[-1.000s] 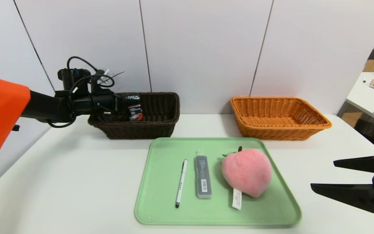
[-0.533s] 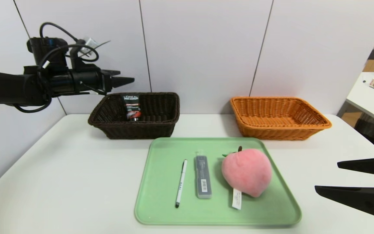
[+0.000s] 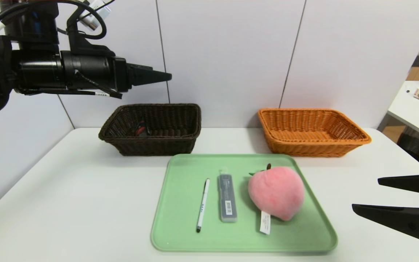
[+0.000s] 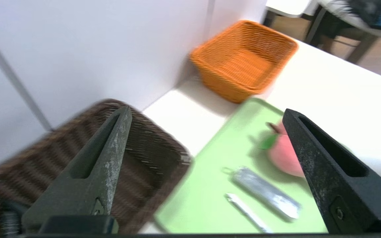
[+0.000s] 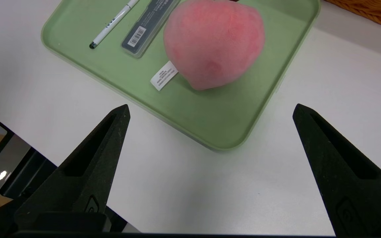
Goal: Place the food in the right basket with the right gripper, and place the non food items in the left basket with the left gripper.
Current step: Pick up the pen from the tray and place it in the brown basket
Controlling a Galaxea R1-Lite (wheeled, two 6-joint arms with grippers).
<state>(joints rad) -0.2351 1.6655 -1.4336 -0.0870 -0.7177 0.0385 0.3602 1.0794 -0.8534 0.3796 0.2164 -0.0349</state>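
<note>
White table (image 3: 67, 189) | dark basket (image 3: 158, 143) below left end effector (image 3: 162, 74) | left released, jaws apart, empty

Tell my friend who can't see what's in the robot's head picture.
A green tray holds a pen, a narrow case and a pink toy peach. Behind are dark and orange baskets; open grippers hover left and right.

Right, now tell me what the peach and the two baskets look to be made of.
Plush peach: soft fabric, matte and short-napped, judging by the fuzzy surface and sewn-in tag.
Orange basket: woven strands with a slight sheen, wicker or plastic imitation; I can't tell which.
Dark brown basket: similar visible weave, duller, equally uncertain.
</note>
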